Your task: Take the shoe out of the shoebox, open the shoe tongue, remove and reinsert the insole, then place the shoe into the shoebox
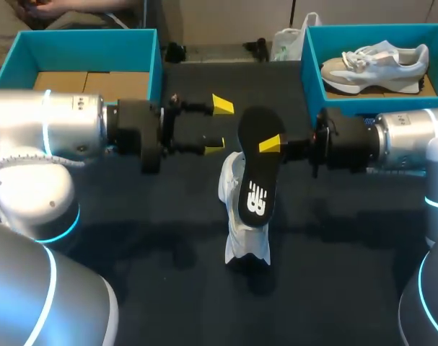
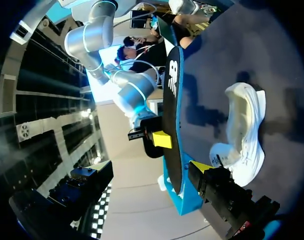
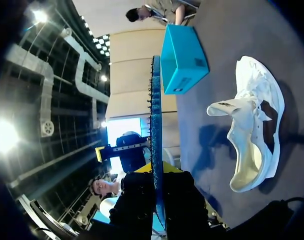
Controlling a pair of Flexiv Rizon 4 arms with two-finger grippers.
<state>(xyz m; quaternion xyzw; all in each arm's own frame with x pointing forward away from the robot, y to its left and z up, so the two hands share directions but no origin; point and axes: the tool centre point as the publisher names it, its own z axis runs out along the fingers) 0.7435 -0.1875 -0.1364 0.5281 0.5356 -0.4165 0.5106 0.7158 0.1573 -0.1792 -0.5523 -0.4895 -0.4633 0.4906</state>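
Note:
My right gripper [image 1: 270, 144] is shut on a black insole [image 1: 257, 176] with a white logo and holds it in the air above the shoe. In the right wrist view the insole [image 3: 156, 115] is edge-on between the fingers. The white shoe [image 1: 242, 216] lies on the dark table under the insole, and its hollow opening shows in the wrist views [image 3: 252, 130] [image 2: 244, 127]. My left gripper [image 1: 219, 124] stands open just left of the insole's upper end, with nothing between its fingers. One of its yellow fingertips [image 2: 202, 166] is close to the insole [image 2: 172, 110].
A blue shoebox [image 1: 150, 65] with cardboard inside stands at the back left. A second blue box [image 1: 310, 68] at the back right holds another pale sneaker [image 1: 377, 61]. A white bag [image 1: 287, 43] lies between the boxes at the back edge.

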